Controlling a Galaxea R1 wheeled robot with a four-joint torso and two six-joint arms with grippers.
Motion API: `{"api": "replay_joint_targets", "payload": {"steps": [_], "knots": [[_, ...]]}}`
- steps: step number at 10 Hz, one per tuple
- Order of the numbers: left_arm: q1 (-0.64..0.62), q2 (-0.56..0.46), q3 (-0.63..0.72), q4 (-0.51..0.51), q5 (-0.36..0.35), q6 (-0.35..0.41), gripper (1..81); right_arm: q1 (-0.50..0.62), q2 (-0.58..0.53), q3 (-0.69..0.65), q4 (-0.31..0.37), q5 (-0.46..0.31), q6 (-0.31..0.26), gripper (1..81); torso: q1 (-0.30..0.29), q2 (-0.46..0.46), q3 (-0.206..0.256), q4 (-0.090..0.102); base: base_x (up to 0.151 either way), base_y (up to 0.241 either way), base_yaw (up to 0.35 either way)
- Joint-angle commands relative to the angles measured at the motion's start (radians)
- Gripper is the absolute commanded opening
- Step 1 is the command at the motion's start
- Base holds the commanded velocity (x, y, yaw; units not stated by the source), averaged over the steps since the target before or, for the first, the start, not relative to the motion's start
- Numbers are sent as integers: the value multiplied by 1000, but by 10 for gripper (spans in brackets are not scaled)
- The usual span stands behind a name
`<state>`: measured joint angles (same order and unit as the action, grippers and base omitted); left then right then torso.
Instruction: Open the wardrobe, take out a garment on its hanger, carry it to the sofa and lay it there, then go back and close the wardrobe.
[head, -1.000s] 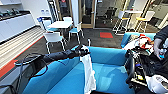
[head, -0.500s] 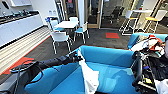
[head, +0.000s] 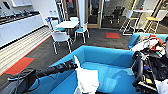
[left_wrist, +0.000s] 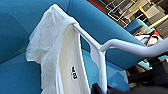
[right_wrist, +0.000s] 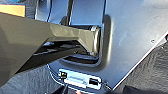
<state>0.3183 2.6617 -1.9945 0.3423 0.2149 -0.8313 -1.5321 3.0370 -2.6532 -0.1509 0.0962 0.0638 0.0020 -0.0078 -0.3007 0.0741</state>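
We find the left end effector gripping the hanger, the garment hanging over the sofa seat. We judge laying down and closing the wardrobe outstanding.

No readable text anywhere. Only a small dark label on the inside of the white garment, seen from the left wrist, with pale marks too blurred to read, perhaps a size tag. Also a pale sticker-like plate low on the robot's grey body in the right wrist view, with small dark marks, none legible. Nothing legible on the blue sofa, on the back walls, or on the white table among the chairs.
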Motion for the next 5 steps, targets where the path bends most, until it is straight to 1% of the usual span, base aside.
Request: {"api": "replay_joint_targets", "payload": {"steps": [1,2,3,5], "knots": [[-129,-52,-17,43,-26,9,10,2,13,6,-10,-65,-4,811,0,0,0,0,0,0,0],[-109,-71,-49,41,-31,11,10,0,13,6,-10,-65,-4,811,0,0,0,0,0,0,0],[-84,-87,-79,40,-34,12,10,-1,12,6,-10,-65,-4,811,0,0,0,33,0,0,0],[-38,-117,-103,40,-35,15,10,-1,12,6,-12,-65,-4,811,0,0,0,93,0,0,0]]}}
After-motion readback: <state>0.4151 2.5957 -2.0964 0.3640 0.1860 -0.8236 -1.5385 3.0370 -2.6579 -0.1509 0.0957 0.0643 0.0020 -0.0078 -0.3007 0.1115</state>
